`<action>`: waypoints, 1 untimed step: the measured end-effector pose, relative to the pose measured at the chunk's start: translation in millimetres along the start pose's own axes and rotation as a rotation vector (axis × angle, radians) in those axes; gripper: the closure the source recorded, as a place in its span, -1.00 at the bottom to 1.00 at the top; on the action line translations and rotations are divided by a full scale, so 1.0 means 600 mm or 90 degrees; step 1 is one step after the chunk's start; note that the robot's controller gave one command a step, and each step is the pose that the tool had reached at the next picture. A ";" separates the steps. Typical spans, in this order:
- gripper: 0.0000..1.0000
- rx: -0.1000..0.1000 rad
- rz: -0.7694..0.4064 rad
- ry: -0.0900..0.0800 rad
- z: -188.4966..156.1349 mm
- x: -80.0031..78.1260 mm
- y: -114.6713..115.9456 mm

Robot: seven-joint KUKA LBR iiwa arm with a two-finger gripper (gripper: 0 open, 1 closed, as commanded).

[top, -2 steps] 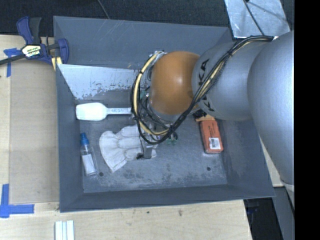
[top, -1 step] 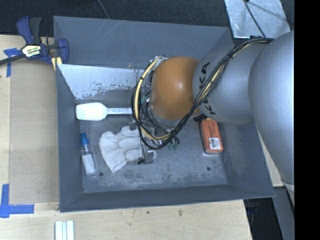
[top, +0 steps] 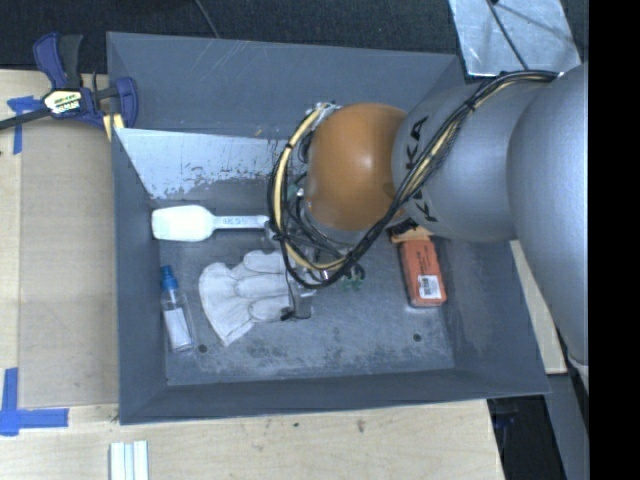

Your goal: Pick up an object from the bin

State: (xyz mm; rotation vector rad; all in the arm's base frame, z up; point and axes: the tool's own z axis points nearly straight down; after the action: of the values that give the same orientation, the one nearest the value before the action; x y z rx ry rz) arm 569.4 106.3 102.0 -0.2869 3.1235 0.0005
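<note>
Camera view: pincer (top: 297, 306) sits at the white glove's (top: 238, 293) right edge, middle of the bin (top: 300, 393); spread or pressed together, cannot tell. Bare floor runs along the near wall. Orange box's (top: 421, 271) label is unreadable.

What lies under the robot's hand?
The right edge of a white glove lies under the hand. The arm covers the handle end of the white spoon and the bin floor behind.

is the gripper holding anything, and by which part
Cannot be told: the gripper sits at the right edge of the white glove, but no clear grip on it shows.
</note>
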 end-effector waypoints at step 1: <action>-1.00 0.000 -0.011 0.000 0.053 0.010 0.003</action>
State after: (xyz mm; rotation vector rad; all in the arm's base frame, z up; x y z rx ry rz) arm 563.3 107.1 70.1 -0.3128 3.1218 0.0016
